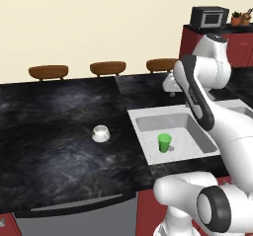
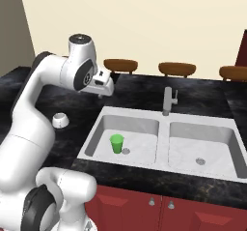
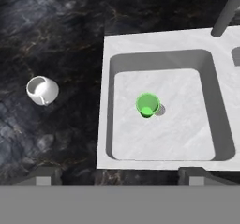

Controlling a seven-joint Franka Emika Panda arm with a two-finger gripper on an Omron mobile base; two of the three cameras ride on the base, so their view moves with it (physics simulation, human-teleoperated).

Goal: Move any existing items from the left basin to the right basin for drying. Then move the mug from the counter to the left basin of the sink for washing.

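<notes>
The gripper (image 3: 119, 171) stood wide open, its two dark fingertips far apart at the lower edge of the hand view, with nothing between them. It hung high above the sink (image 2: 164, 128), looking straight down.

The green cup (image 3: 147, 105) stood upright on the pale floor of the left basin (image 3: 187, 138), near the middle of the hand view and a little above the gap between the fingertips, well apart from them. The small round drain lay just beside the cup, to its right in that view. In the right base view the cup (image 2: 116, 143) sat in the lower middle of the frame, well below the gripper at the arm's end in the upper left part. The right basin (image 2: 202, 143) held only its drain.

The white mug (image 3: 42, 90) sat on the black worktop (image 3: 51, 31) at the left of the hand view, apart from the sink rim. In the left base view the mug (image 1: 100, 133) lay at centre, left of the sink, with the cup (image 1: 164, 142) to its right in the basin. The grey faucet (image 2: 167, 101) rose behind the divider between the basins.
</notes>
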